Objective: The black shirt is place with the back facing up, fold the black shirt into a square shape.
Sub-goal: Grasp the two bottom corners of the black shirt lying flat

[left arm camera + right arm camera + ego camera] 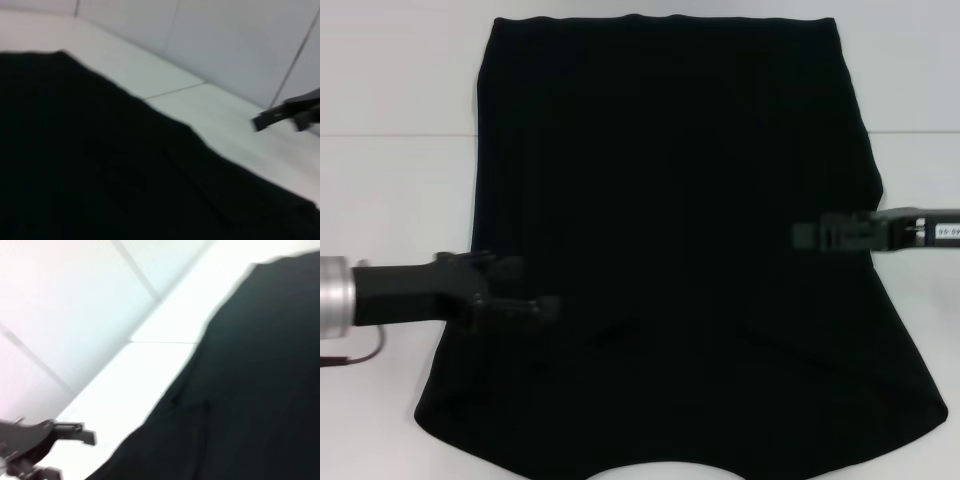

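The left gripper [525, 300], hard black plastic on a silver-cuffed arm, reaches in level from nine o'clock and sits over the left side of the black shirt [670, 200]; its fingers are spread, not pinching cloth, against the dark fabric. The right gripper [810, 235] extends flat from three o'clock, its tip over the shirt's right edge, and its grip is open too. The shirt, matte and soft, lies spread flat on the white table [390, 190], filling the centre, straight hem at twelve o'clock, curved neckline at six. A thin seam crosses the tabletop behind it.
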`<state>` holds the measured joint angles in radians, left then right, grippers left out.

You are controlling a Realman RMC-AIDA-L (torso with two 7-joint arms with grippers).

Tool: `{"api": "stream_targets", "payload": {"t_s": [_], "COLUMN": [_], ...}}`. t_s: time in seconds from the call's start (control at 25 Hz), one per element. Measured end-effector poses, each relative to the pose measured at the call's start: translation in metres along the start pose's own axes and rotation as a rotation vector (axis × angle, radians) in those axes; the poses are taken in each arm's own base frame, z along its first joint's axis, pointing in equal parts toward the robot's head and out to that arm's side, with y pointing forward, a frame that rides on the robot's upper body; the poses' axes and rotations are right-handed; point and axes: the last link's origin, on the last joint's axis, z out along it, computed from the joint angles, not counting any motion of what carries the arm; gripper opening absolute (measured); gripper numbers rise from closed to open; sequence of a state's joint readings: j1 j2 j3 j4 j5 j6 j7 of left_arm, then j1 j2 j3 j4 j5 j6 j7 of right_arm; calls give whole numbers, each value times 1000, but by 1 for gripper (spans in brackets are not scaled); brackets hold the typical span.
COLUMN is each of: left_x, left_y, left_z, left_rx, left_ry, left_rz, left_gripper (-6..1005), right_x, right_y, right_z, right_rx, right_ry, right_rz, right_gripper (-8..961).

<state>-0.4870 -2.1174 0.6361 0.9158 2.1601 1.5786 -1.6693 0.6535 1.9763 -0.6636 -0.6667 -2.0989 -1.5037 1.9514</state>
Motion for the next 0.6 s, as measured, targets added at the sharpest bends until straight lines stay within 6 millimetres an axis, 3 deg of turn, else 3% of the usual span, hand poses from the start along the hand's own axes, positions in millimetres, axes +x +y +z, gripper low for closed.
{"api": "stream_targets", "payload": {"t_s": [0.12,0.32,0.6], "left_x": [-7,-28,-50], "left_y": [-5,-10,-3], "left_z": [-14,-41,-59], "left_rx": [46,145,166], "left_ry": [-39,-130,-180], "left_rz": [-53,-151,-220], "left_gripper": [961,961,961], "right_x": [6,10,2], "right_y": [6,12,12], "right_z": [5,17,22], "right_rx": [-33,-61,-55], "right_ry": [-4,24,18], "right_rz": [-42,-61,-88], "right_gripper": [934,925,924]}}
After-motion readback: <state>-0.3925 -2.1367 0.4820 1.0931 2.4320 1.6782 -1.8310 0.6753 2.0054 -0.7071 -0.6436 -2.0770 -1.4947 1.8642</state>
